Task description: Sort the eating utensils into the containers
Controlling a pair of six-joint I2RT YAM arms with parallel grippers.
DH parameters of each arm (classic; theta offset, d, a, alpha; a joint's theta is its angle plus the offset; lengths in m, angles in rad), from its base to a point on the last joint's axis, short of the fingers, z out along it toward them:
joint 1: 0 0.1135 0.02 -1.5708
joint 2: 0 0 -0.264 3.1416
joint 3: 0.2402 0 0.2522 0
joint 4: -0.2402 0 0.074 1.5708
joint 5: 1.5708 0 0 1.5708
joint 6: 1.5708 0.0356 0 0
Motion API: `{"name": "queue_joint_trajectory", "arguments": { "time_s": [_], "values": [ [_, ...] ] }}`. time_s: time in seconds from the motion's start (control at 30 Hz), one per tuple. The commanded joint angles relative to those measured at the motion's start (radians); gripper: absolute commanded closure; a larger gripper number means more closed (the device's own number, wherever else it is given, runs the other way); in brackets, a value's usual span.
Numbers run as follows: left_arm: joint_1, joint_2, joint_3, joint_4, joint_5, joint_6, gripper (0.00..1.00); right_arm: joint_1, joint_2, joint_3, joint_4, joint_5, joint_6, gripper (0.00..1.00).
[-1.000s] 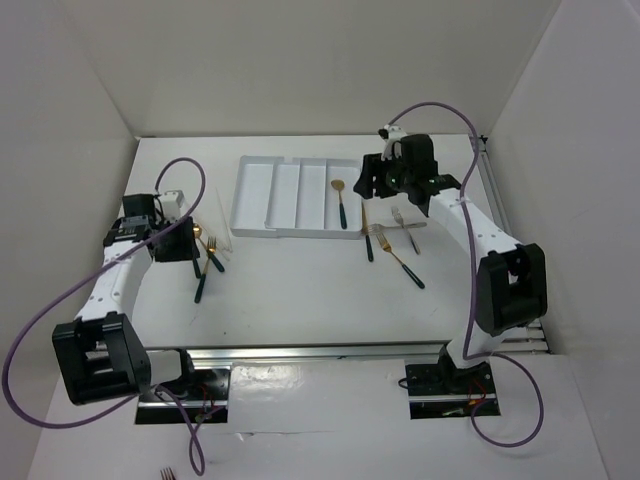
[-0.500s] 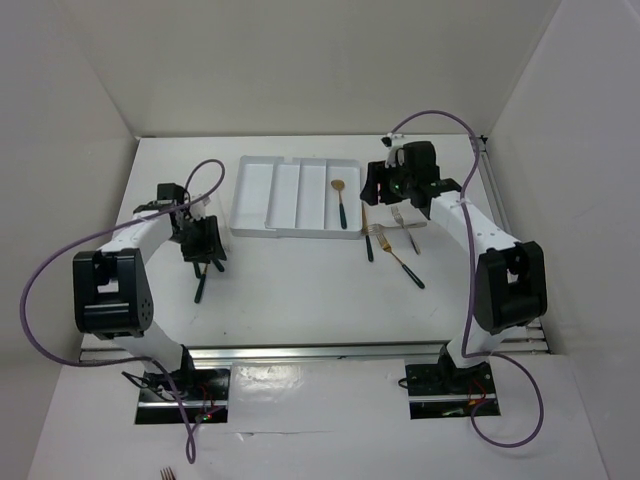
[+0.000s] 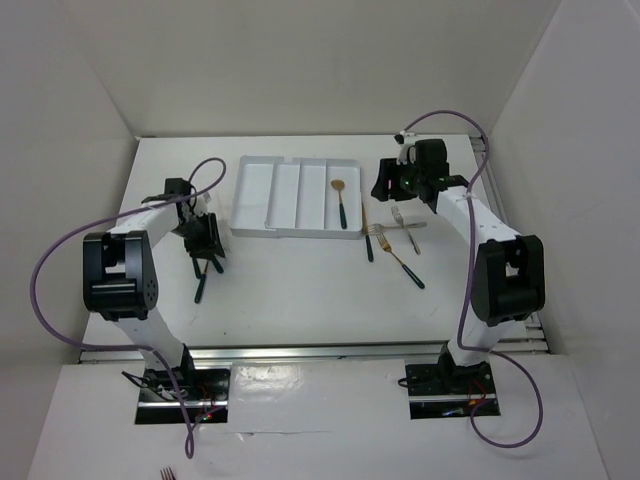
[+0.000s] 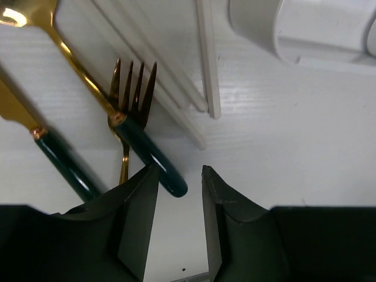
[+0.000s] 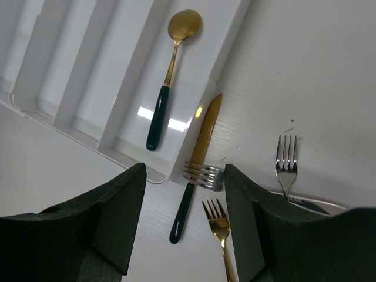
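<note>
The white tray (image 3: 285,195) lies at the back centre; a gold spoon with a dark handle (image 3: 340,202) lies in its rightmost compartment, as the right wrist view (image 5: 170,64) shows. My left gripper (image 3: 205,238) is open and low over the utensils left of the tray. In the left wrist view (image 4: 179,170) the handle end of a gold spoon (image 4: 144,141) lies between the fingertips, near the left finger. A gold knife (image 4: 59,158) and a gold fork (image 4: 17,14) lie beside it. My right gripper (image 3: 385,185) is open and empty above a gold knife (image 5: 202,132) and a silver fork head (image 5: 204,175).
Right of the tray lie a gold fork (image 3: 398,258) and a silver fork (image 3: 408,228), both in the right wrist view too: gold fork (image 5: 217,220), silver fork (image 5: 286,161). Thin white strips (image 4: 207,64) lie by the left utensils. White walls enclose the table.
The left arm shifted slightly right and brought its gripper down over the utensils beside the tray. The right gripper shifted slightly right and back.
</note>
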Motion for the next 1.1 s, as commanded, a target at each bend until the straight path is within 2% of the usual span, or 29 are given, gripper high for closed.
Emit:
{"name": "queue_joint_trajectory", "arguments": {
  "time_s": [0.0,0.27,0.4,0.73,0.8,0.87,0.9,0.97,1.07],
  "values": [
    [-0.004,-0.091,-0.037,-0.018,-0.028,-0.011,0.52,-0.009,0.001,0.030,-0.003,-0.016,-0.006,0.37],
    [-0.004,-0.137,-0.086,0.000,-0.044,-0.025,0.48,-0.009,0.024,0.037,-0.003,-0.045,-0.006,0.37],
    [-0.004,-0.078,-0.077,0.000,-0.101,-0.025,0.47,-0.009,0.034,0.046,-0.003,-0.054,-0.006,0.37],
    [-0.004,0.079,0.017,0.000,-0.141,-0.043,0.48,-0.018,0.034,0.046,-0.013,-0.054,-0.006,0.39],
    [-0.004,0.100,0.026,0.000,-0.141,-0.043,0.55,-0.018,0.034,0.046,-0.013,-0.054,-0.006,0.41],
    [-0.004,0.100,0.035,0.000,-0.141,-0.043,0.68,-0.027,0.034,0.046,-0.013,-0.054,-0.006,0.41],
    [-0.004,0.110,0.035,0.000,-0.141,-0.043,0.81,-0.027,0.034,0.046,-0.013,-0.054,-0.006,0.41],
    [-0.004,0.110,0.035,-0.009,-0.130,-0.043,0.97,-0.027,0.034,0.046,-0.013,-0.054,-0.006,0.41],
    [-0.004,0.073,0.025,-0.009,-0.121,-0.043,1.00,-0.027,0.044,0.046,-0.013,-0.054,-0.016,0.42]
  ]
}}
